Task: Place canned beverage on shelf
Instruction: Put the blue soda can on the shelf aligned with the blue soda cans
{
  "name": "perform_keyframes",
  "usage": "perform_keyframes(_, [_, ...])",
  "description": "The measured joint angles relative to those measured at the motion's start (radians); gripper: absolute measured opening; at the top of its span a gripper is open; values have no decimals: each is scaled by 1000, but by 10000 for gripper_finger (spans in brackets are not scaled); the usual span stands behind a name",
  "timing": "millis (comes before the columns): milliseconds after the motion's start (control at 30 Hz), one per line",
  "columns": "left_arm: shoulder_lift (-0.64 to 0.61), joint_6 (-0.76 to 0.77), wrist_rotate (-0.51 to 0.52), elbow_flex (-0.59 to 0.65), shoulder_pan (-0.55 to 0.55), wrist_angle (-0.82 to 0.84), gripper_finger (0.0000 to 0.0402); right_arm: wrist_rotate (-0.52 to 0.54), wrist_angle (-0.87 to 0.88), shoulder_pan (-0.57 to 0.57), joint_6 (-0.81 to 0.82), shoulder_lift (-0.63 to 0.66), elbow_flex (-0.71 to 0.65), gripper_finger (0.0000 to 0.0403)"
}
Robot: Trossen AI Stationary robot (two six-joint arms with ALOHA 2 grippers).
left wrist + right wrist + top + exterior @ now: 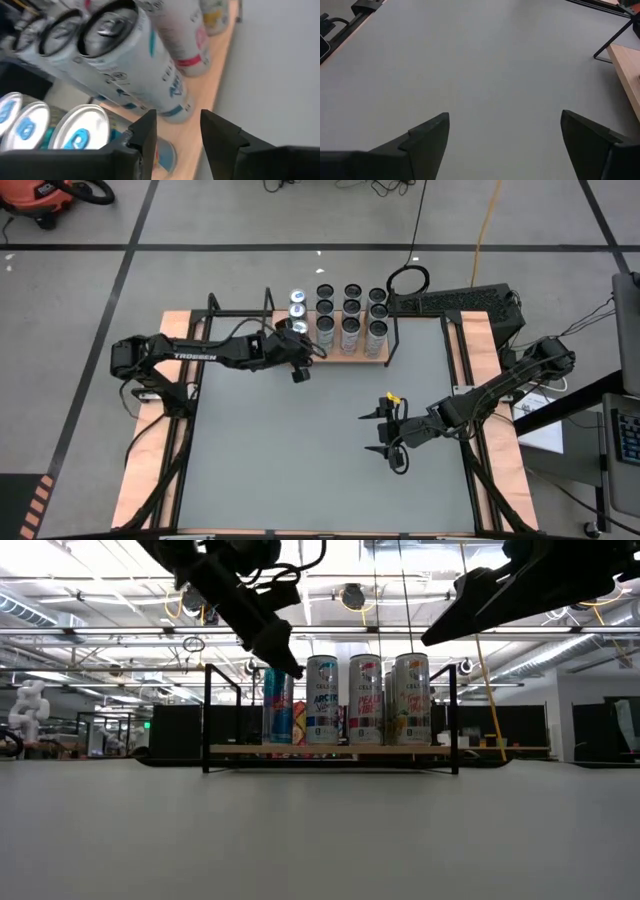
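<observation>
Left gripper point(299, 370) hovers at the shelf's point(385, 358) left front, jaws a narrow gap apart, holding nothing. Blue-topped cans point(297, 302) stand on the shelf's left end, white cans point(351, 308) in rows beside them. Right gripper point(378, 430) over mid-table, jaws wide, empty.

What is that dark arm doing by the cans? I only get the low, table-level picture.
Observer: From above, that is the left gripper, just in front of the blue-topped cans at the left end of the shelf.
Operator: Is it holding a can?
Observer: No. Its wrist camera shows its fingers apart with nothing between them.
Operator: And the other arm, at my top right?
Observer: The right gripper hangs over bare tabletop, away from the shelf, fingers wide open and empty.
</observation>
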State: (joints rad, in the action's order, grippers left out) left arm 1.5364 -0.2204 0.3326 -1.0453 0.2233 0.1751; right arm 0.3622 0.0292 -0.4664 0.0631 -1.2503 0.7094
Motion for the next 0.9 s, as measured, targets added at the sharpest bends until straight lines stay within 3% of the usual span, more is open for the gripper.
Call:
perform_keyframes(133, [0, 1, 52, 41, -10, -89, 123, 0, -2, 0, 0, 0, 0, 318])
perform_keyframes(433, [44, 6, 115, 43, -9, -96, 101, 1, -2, 0, -4, 0, 0, 318])
perform_keyframes(900, [57, 57, 223, 43, -14, -74, 99, 0, -1, 0, 3, 0, 0, 318])
